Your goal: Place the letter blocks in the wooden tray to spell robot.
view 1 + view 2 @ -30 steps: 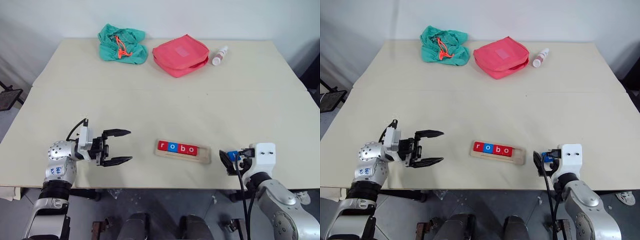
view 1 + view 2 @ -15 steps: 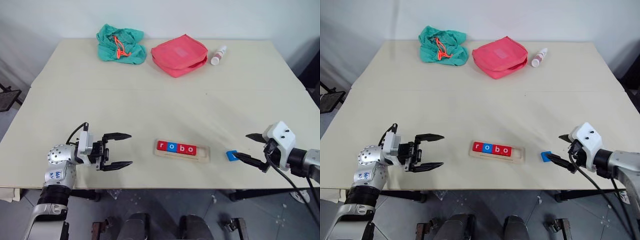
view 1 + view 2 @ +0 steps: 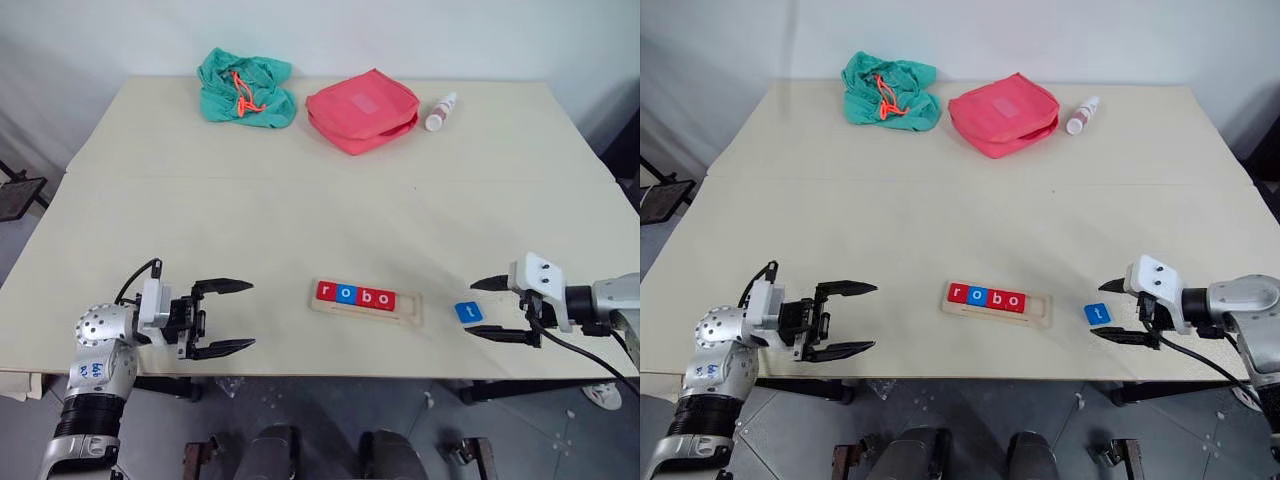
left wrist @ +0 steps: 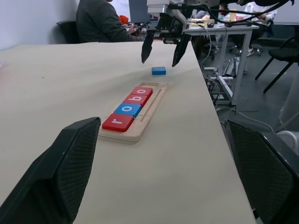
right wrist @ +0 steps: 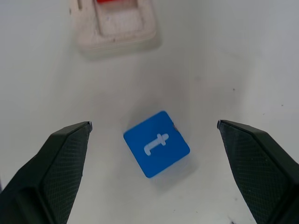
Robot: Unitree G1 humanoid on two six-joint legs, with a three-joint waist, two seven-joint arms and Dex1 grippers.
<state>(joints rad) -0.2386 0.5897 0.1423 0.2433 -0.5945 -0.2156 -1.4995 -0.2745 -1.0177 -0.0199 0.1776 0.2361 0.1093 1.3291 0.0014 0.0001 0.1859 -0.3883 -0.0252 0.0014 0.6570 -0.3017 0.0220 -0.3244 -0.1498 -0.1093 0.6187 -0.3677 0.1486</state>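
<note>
Right tool is spread wide, empty, straddling the blue "t" block near the desk's front edge, beside the tray's vacant end slot.

Left tool is open, empty.

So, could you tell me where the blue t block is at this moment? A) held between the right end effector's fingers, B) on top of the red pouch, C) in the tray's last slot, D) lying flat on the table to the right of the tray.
D: the blue t block lies flat on the table, apart from the wooden tray, whose end slot is unfilled; the open right end effector is beside it, not gripping.
</note>
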